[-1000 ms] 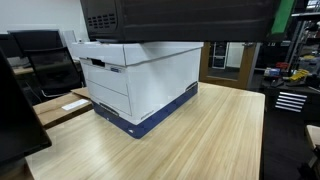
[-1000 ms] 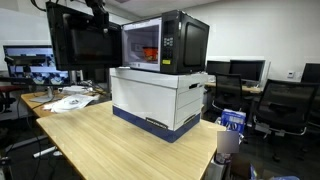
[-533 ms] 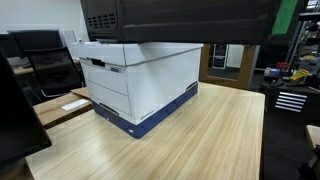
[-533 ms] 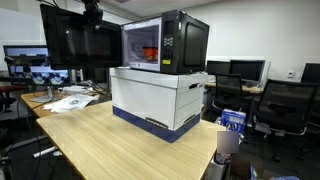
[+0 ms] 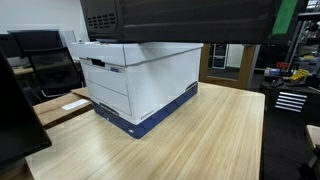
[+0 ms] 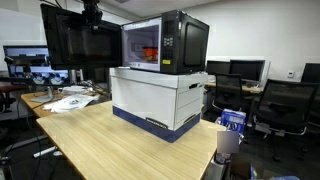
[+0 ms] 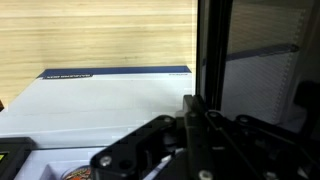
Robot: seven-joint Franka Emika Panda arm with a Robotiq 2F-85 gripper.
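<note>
A black microwave (image 6: pixel 170 42) stands on a white cardboard box (image 6: pixel 155 98) on a wooden table (image 6: pixel 110 145); both also show in an exterior view, microwave (image 5: pixel 180 18) and box (image 5: pixel 140 85). Its dark door (image 6: pixel 80 45) is swung wide open, and something orange inside shows. My gripper (image 6: pixel 92 14) is at the door's side edge. In the wrist view my fingers (image 7: pixel 195 125) are pressed together right beside the door's edge (image 7: pixel 260 70), above the box lid (image 7: pixel 100 100). I cannot tell whether they touch the door.
Papers (image 6: pixel 70 100) lie at the table's far end near monitors (image 6: pixel 25 62). A blue and white container (image 6: pixel 232 125) stands by the table corner. Office chairs (image 6: pixel 285 105) and a drawer cabinet (image 5: pixel 290 100) surround the table.
The microwave door swung a little wider open between one second ago and half a second ago, with my gripper following it. Nothing has visibly moved since.
</note>
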